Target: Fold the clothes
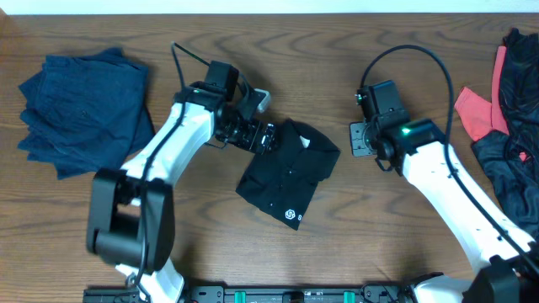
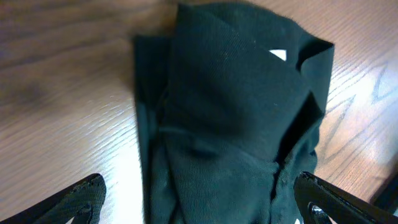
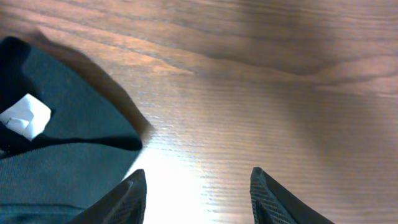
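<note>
locate the folded black garment (image 1: 286, 172) at the middle of the desk (image 1: 354, 244): it carries a small white round logo (image 1: 292, 216) near its lower edge, with white lettering beside it too small to read, and a white tag (image 2: 278, 55) at the collar whose print you cannot make out. note that the left pincer (image 1: 263, 135) stands wide open at the garment's upper left edge and grips nothing, while the right pincer (image 1: 360, 139) is partly open over bare desk just right of the garment, also empty. a dark blue folded stack (image 1: 80, 109) lies at the far left, and a loose black heap (image 1: 514, 160) with a coral-red piece (image 1: 473, 109) lies at the right edge.
</note>
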`<state>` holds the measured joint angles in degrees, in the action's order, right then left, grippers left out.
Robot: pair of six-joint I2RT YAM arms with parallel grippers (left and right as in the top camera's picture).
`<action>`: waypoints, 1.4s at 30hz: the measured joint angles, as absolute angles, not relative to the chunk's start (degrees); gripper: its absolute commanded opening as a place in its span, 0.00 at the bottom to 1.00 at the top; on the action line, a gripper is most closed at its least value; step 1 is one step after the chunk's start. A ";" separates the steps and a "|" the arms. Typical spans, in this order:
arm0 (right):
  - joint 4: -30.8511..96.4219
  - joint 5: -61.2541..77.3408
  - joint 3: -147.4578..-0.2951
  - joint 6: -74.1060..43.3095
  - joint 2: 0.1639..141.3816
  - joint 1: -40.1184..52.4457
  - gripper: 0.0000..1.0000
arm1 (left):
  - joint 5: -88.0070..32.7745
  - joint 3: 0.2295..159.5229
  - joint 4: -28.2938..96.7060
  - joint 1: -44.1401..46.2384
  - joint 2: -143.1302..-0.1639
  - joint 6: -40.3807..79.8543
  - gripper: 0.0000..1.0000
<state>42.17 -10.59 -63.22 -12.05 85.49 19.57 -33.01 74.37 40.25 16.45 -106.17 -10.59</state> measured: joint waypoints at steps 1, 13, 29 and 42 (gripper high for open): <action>42.50 -10.57 -63.22 -12.14 85.17 19.33 0.52 | -33.82 74.37 40.01 16.45 -107.39 -10.87 0.98; 44.01 -10.57 -63.20 -12.47 85.06 18.48 0.52 | -44.62 74.50 37.28 16.49 -116.68 -13.65 0.98; 45.50 -10.57 -63.20 -12.60 85.06 18.48 0.50 | -48.01 75.05 36.56 18.44 -120.46 -13.91 0.22; 46.22 -10.57 -63.20 -12.60 85.06 18.48 0.50 | -48.75 75.05 32.82 17.54 -120.44 -9.41 0.06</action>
